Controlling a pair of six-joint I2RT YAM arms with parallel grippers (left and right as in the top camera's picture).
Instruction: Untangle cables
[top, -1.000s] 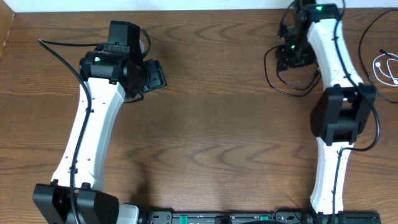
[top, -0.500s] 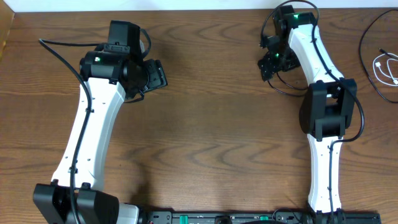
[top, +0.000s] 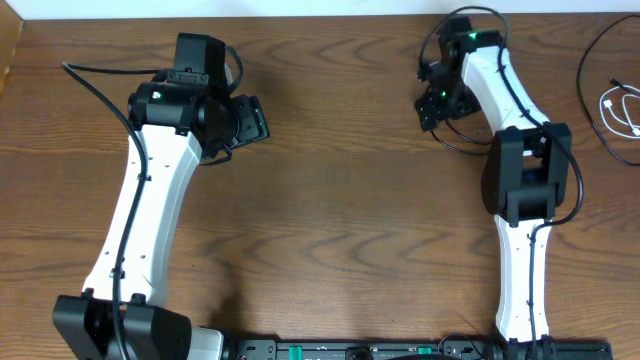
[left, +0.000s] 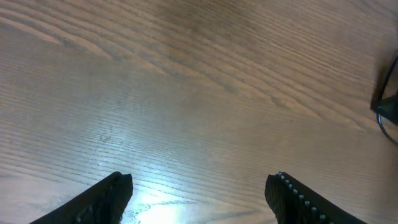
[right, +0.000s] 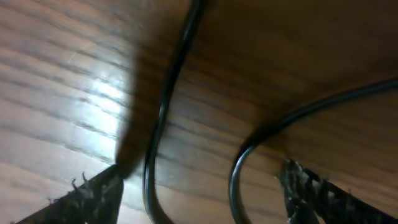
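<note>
A thin black cable (top: 462, 146) lies in a loop on the wood at the upper right, beside and under my right gripper (top: 431, 100). In the right wrist view two of its strands (right: 165, 106) run between the fingers of that gripper (right: 200, 169), which is open and touches neither. A white cable (top: 620, 108) lies coiled at the far right edge, with another thin black cord (top: 590, 62) curving around it. My left gripper (top: 254, 118) hovers open over bare wood at the upper left, its fingers (left: 200, 182) holding nothing.
The wooden table (top: 340, 200) ends at a pale strip along its far side. My right arm's elbow block (top: 525, 180) stands over the right part of the table. A dark shape (left: 387, 106) shows at the right edge of the left wrist view.
My right gripper has shifted left along the far side and its jaws have spread wider. The black loop has stayed in place. The left arm has stayed still.
</note>
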